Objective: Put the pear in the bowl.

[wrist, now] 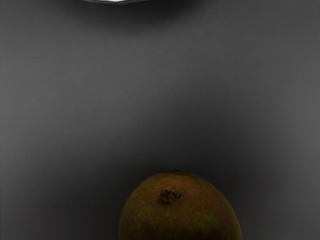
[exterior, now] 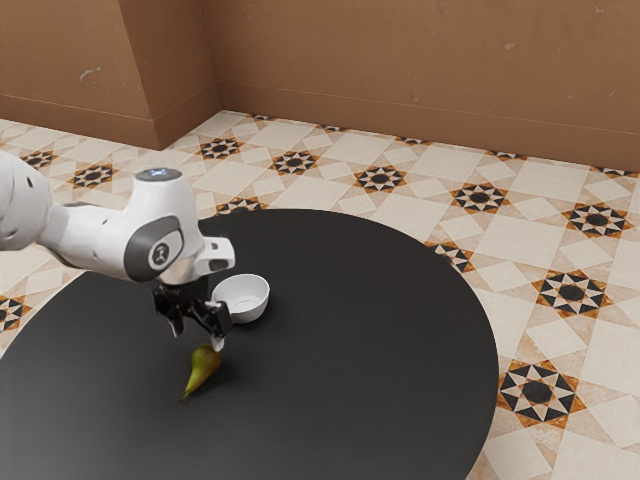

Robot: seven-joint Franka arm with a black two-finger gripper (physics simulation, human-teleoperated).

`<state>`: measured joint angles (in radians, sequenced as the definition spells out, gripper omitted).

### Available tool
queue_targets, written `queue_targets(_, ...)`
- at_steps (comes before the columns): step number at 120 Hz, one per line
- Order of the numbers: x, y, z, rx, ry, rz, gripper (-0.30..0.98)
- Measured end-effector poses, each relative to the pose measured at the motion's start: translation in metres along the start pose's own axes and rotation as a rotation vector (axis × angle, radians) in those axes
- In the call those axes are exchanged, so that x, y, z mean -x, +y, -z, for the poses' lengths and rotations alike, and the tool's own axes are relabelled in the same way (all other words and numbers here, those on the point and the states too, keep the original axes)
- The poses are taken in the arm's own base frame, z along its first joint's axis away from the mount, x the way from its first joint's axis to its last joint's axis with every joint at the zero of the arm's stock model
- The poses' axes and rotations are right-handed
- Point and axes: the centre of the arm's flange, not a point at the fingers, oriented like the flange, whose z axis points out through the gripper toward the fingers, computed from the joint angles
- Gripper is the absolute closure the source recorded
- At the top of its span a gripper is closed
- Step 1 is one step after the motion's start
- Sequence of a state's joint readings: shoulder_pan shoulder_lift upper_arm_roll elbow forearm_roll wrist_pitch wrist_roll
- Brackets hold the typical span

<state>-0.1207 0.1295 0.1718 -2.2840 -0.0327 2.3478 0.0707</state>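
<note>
Black and two-fingered, the gripper (exterior: 198, 337) hung with its fingers spread, close over the thick end of the green-and-brown pear (exterior: 204, 368); whether one fingertip brushed the skin, I couldn't quite tell from where I stood. The pear lay on the round black table (exterior: 370, 320), its narrow end pointing away from the white bowl (exterior: 243, 313). It looked firm and fairly light, smooth enough to slip or roll if pinched on the taper, and likely to bruise under a hard squeeze. Better, I thought, to grip both flanks of the fat part. The bowl sat just beside the hand, its raised rim the one obstacle to clear. Patterned tiles (exterior: 479, 197) and a brown wall (exterior: 420, 70) lay beyond.
</note>
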Motion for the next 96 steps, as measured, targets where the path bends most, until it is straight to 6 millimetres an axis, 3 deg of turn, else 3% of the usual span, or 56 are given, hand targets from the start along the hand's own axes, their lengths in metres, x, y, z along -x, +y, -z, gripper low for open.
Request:
queue_targets(42, -0.004, 0.007, -0.033, -0.007, -0.029, 0.099, 0.0)
queue_targets(64, -0.005, 0.013, -0.04, -0.004, -0.033, 0.13, 0.01)
queue_targets(96, -0.009, 0.01, -0.045, 0.011, -0.035, 0.189, 0.3)
